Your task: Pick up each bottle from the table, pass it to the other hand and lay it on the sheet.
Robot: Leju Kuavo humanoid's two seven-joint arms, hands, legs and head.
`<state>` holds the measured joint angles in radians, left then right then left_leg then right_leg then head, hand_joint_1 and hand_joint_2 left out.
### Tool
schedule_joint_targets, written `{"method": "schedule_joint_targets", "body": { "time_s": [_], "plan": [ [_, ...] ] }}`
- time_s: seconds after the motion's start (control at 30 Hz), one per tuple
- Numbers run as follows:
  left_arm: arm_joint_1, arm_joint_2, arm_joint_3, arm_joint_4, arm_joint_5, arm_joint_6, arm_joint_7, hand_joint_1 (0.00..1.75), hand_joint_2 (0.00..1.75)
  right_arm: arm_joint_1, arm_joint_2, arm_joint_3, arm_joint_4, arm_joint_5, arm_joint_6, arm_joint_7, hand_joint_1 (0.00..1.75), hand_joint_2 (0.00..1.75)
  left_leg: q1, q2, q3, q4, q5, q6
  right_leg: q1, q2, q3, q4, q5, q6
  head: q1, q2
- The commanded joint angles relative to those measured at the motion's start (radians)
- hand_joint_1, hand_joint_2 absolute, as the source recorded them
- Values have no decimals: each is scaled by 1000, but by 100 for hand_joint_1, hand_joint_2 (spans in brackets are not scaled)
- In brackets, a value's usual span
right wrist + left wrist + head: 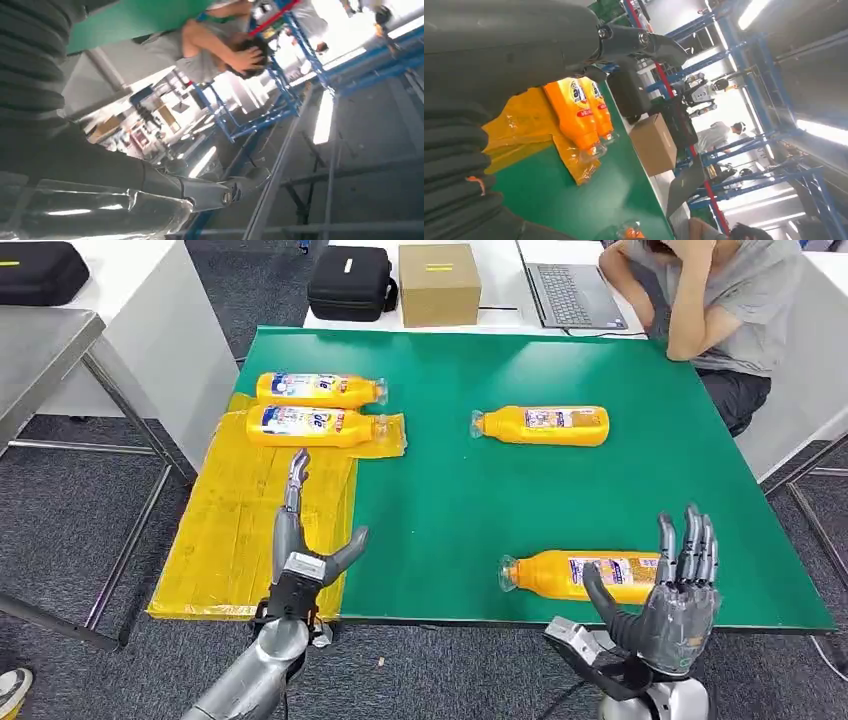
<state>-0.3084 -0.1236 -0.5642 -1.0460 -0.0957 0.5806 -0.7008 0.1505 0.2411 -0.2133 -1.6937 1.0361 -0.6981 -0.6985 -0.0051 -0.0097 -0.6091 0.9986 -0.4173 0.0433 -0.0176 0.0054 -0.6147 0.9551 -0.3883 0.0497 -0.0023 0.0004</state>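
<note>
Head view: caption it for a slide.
Open hands hover; two bottles by sheet, two remain.

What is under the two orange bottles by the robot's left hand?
The nearer bottle lies on the yellow sheet. The farther bottle seems to rest mostly on the green table; what is directly beneath each is hidden.

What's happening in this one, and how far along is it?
A humanoid is moving orange bottles onto a yellow sheet at the left of a green table. One bottle lies on the sheet and another just beyond it, apparently partly on the sheet's far edge. Two are left on the green: the far bottle and the near bottle. The right hand is open, close by the near bottle; the left hand hovers open over the sheet. A person sits behind.
</note>
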Motion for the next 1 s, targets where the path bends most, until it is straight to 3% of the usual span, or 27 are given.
{"method": "schedule_joint_targets", "body": {
  "time_s": [0.03,0.33,0.4,0.53,0.63,0.77,1.0],
  "plan": [
    [-17,22,-3,15,-3,-2,3,0,175,-44,10,-85,224,28,0,0,0,175,2,2,4,-1,-1,-2,2,1,4,-2,-1,-2,0,0],
    [-18,16,22,23,-18,-23,3,0,175,-73,3,-118,298,97,0,6,0,175,2,3,5,-1,-2,-2,2,1,5,-1,-1,-2,0,0],
    [-20,8,34,48,-25,-32,3,0,175,-82,-7,-149,290,255,0,82,0,175,1,2,5,-1,-1,-2,1,1,4,-2,-1,-2,0,0],
    [-23,-1,54,71,-39,-12,3,0,175,-91,-21,-133,335,212,0,124,0,175,1,1,4,-1,-1,-1,1,1,4,-1,-1,-1,0,0],
    [-29,-14,84,97,-56,-16,3,0,175,-105,-86,-85,367,257,0,244,0,175,1,2,6,-1,-2,-2,2,1,6,-2,-1,-2,0,0],
    [-35,-34,105,124,-77,-28,3,0,175,-116,-137,-101,374,299,0,325,0,175,1,1,6,0,-2,-2,1,0,6,-1,-2,-2,0,0],
    [-35,-44,117,142,-85,-31,3,0,175,-147,-185,-124,509,293,0,373,0,175,1,0,5,-1,-1,-2,1,-1,5,-2,-1,-1,0,0]
  ]
}}
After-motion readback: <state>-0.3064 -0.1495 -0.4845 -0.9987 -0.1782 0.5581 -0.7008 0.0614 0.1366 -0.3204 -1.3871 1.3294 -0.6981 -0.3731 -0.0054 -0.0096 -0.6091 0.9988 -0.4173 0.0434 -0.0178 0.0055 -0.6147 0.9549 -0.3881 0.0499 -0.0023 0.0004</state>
